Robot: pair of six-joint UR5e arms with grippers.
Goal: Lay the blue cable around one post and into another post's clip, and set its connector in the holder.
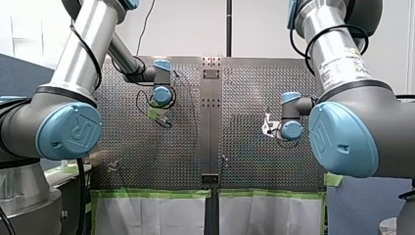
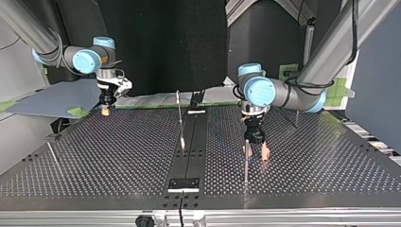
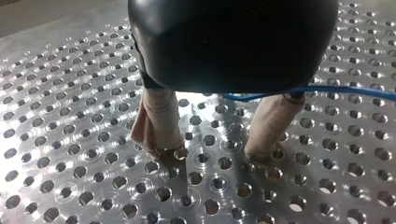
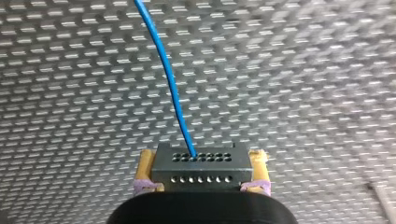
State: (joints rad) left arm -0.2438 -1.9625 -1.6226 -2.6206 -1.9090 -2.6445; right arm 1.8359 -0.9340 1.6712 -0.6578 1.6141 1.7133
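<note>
As two right fingers (image 4: 145,169) pinch one connector (image 4: 201,167), one cable (image 4: 169,77) exits.

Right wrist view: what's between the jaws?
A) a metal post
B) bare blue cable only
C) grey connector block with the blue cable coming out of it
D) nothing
C: the grey connector sits clamped between the yellow pads of my right arm's jaws, with the blue cable rising out of one of its holes.
</note>
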